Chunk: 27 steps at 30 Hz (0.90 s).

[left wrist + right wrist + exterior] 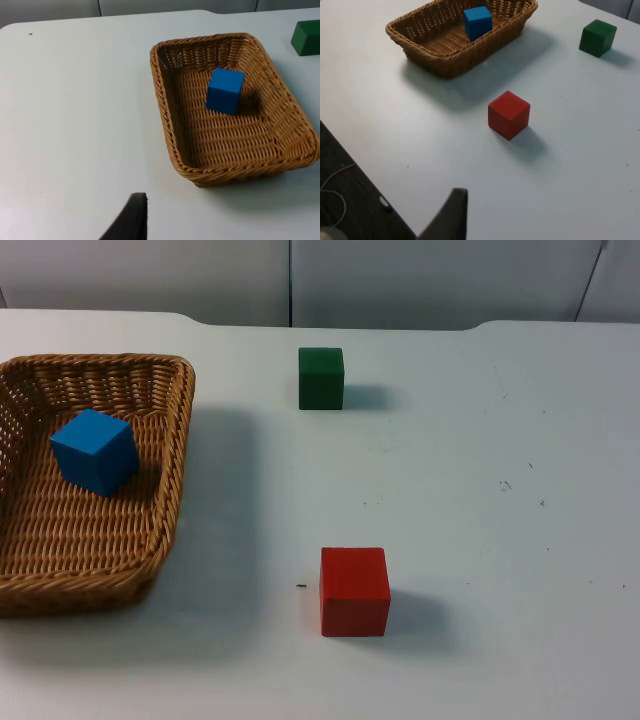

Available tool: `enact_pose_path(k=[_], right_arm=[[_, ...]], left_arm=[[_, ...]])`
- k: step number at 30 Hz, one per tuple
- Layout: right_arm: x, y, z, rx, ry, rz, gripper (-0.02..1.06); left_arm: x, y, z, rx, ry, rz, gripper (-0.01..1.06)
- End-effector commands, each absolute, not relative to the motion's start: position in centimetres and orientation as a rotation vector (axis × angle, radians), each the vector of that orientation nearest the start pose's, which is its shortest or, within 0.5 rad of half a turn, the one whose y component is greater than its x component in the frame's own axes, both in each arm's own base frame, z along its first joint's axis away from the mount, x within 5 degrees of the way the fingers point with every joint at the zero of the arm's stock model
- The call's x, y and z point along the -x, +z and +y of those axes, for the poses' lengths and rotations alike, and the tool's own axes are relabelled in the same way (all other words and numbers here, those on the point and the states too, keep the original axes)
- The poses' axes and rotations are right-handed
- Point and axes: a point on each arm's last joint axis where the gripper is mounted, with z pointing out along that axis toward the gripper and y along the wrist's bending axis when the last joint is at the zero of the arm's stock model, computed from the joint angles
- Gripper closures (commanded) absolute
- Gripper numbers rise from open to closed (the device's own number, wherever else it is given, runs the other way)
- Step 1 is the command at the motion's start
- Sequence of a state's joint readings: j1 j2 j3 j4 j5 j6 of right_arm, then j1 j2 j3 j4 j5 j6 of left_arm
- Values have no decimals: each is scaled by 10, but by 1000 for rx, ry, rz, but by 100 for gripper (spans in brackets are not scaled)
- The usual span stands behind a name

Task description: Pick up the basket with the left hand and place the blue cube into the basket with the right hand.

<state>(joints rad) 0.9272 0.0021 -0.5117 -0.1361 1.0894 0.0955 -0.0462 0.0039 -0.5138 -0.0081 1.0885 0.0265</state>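
Blue cube (pixel 95 451) is lying inside wicker basket (pixel 172 490) sitting on bench (pixel 480 490); cannot tell how either arm's jaws are standing

Scene is evenly and brightly lit; no glare is seen on the table (pixel 480 540). Soft shadows are cast to the right of the green cube (pixel 321 378) and red cube (pixel 354 591), and a broad faint one right of the basket (pixel 170 490). A shadow is thrown by the blue cube (pixel 95 451) onto the weave. The fingertip (pixel 451 220) is rendered out of focus.
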Motion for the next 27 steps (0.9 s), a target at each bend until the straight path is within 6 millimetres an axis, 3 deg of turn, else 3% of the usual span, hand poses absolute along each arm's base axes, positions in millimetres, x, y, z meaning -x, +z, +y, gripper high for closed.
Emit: enact_pose_path(k=[1, 27], right_arm=[[-5, 278, -12, 833, 464, 1907, 0], [-4, 278, -12, 852, 471, 1901, 0]], left_arm=[[7, 279, -1, -78, -37, 2048, 2], [7, 279, -1, -78, -37, 2048, 2]])
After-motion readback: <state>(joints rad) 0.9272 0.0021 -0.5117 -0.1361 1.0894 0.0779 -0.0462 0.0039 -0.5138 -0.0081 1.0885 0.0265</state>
